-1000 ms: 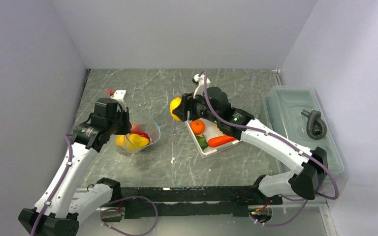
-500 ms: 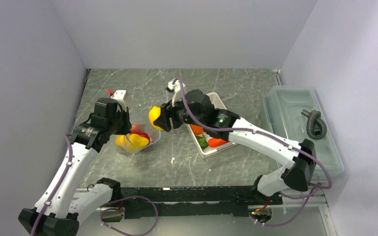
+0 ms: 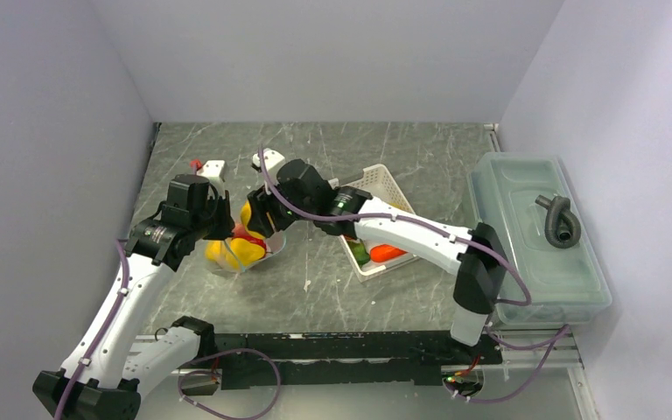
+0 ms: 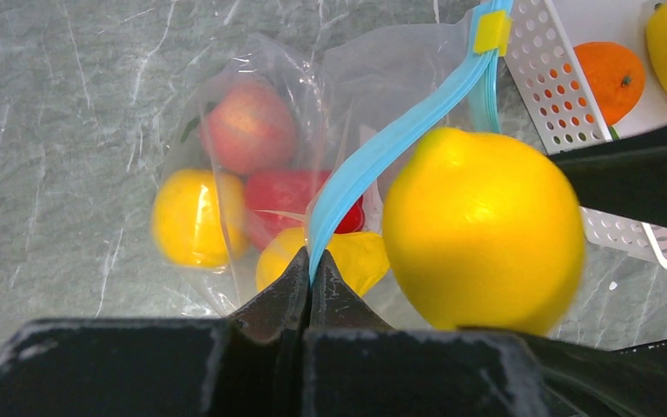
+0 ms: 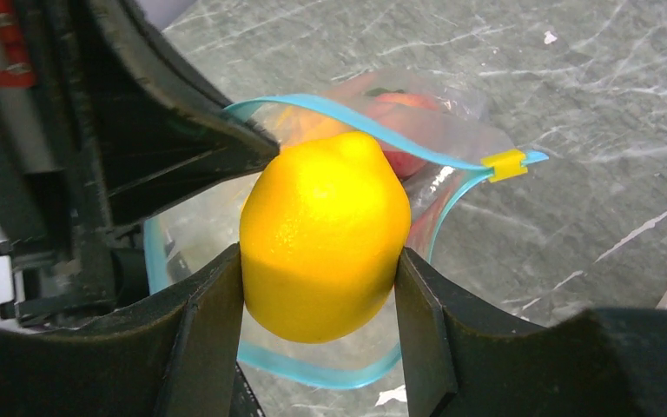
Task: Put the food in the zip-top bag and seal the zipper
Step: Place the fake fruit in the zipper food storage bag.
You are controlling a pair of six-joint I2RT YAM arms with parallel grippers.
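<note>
The clear zip-top bag lies on the table left of centre with its mouth open. Its teal zipper has a yellow slider. Inside are a red pepper, a pinkish round fruit and yellow pieces. My left gripper is shut on the zipper strip and holds the mouth up. My right gripper is shut on a yellow lemon and holds it over the open mouth. An orange, a carrot and a green piece lie in the white basket.
The white perforated basket stands right of the bag, under my right arm. A large translucent lidded bin with a grey hose piece on it stands at the right edge. A small white and red part sits on my left gripper.
My right gripper has carried the lemon leftward from above the basket to the bag's open mouth. My left gripper has kept hold of the zipper strip without moving.
</note>
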